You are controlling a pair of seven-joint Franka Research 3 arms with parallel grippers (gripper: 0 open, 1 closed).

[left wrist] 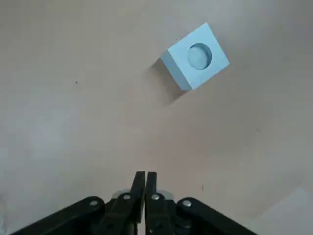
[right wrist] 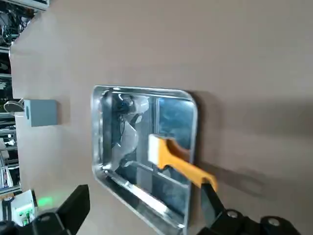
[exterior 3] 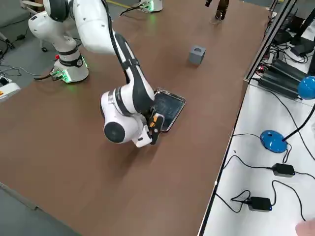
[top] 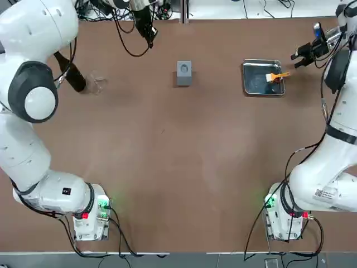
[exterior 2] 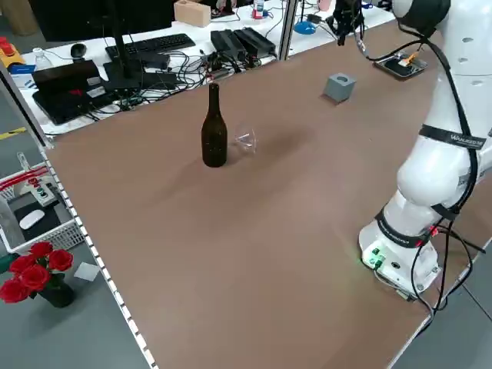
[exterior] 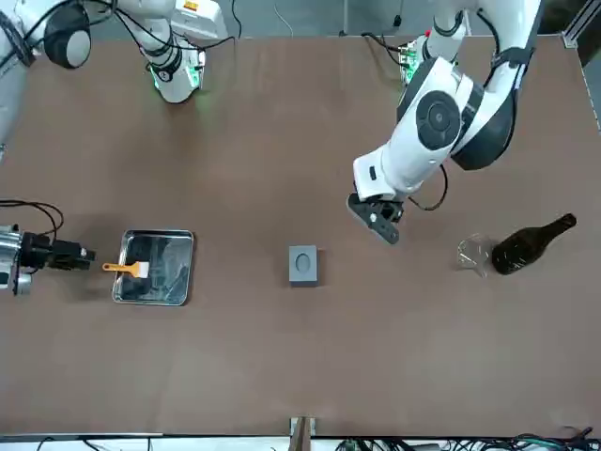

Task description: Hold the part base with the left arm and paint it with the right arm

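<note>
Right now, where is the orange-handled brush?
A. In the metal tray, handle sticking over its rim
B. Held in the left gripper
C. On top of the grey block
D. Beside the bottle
A. The brush lies in the tray with its handle over the rim; neither gripper holds it.

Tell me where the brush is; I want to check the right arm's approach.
In the top view the orange-handled brush lies in the metal tray right of the part base, its handle toward the open right gripper.

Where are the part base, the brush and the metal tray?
part base (top: 184, 69), top view, on its top face by the hole.
brush (top: 282, 75), top view, on its orange handle.
metal tray (top: 255, 87), top view, on its bare floor.
</note>
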